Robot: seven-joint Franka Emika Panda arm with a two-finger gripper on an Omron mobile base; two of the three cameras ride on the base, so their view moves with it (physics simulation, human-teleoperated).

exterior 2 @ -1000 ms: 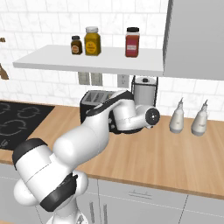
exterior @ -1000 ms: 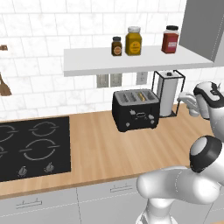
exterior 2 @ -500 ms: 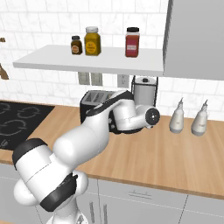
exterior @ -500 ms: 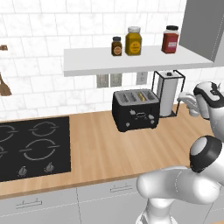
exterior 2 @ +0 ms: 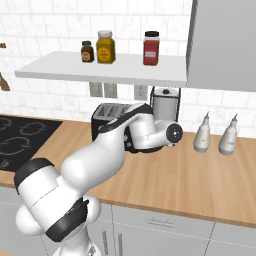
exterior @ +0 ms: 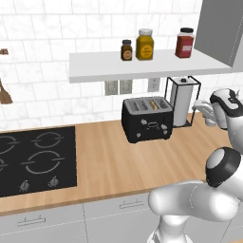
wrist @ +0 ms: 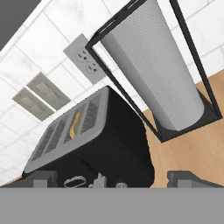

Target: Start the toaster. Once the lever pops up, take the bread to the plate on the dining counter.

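Spanning the lower half of the left base view, a light-wood worktop (exterior: 109, 166) over grey cabinets carries a black four-ring hob (exterior: 33, 159) at the left edge. A white wall shelf (exterior: 142, 66) crosses the upper centre, bearing a small brown jar (exterior: 126, 50), an amber jar (exterior: 145, 44) and a red jar (exterior: 184, 42) in a row. The white robot arm (exterior 2: 100, 165) rises from the lower left of the right base view and bends toward the frame's centre, hiding most of the appliance behind it. A black boxy four-slot toaster (exterior: 147, 119) stands at the back of the worktop, centre of the left base view, just beside a white paper-towel roll in a black wire frame (exterior: 182, 100) to its right. Two white spray bottles (exterior 2: 218, 134) stand at the right of the right base view. A thin tan slice of bread (wrist: 76, 124) sits in a toaster slot, left of centre in the hand view. The gripper (wrist: 113, 178) hangs near the toaster's front, its dark fingertips (wrist: 43, 178) set wide apart and empty.
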